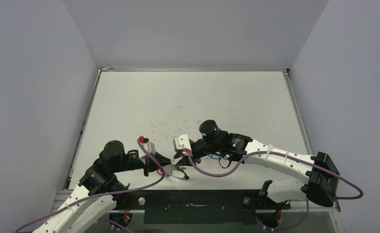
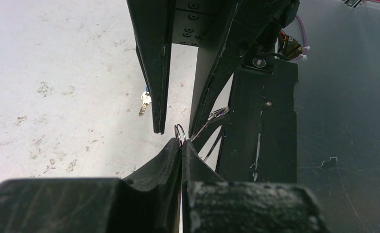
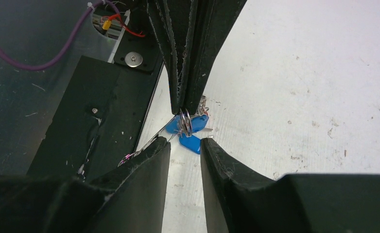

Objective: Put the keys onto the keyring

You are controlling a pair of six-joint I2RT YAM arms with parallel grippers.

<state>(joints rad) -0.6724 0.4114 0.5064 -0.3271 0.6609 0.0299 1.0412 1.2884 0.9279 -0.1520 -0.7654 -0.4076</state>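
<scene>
Left gripper (image 2: 181, 143) pinching keyring (image 3: 185, 122) | right gripper (image 3: 185, 141) narrowly parted, facing | blue key tag (image 3: 192, 144) beyond

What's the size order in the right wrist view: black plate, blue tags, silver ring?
1. black plate, by far the largest
2. blue tags, taken together
3. silver ring, though it looks about as big as one tag alone

1. Straight ahead of the right gripper (image 3: 185, 141): blocked. The left gripper (image 3: 184, 109) stands tip to tip with it, clamped on a small ring (image 3: 185, 122), with blue tags (image 3: 192, 144) on the table well below the ring
2. Between the right gripper's fingers: a narrow free slot, in line with the ring
3. Near side of both grippers: the black base plate (image 3: 95, 111) and the purple cable (image 1: 212, 173) stand in the way
4. Far side of both grippers: bare table (image 1: 188, 97), free passage
</scene>
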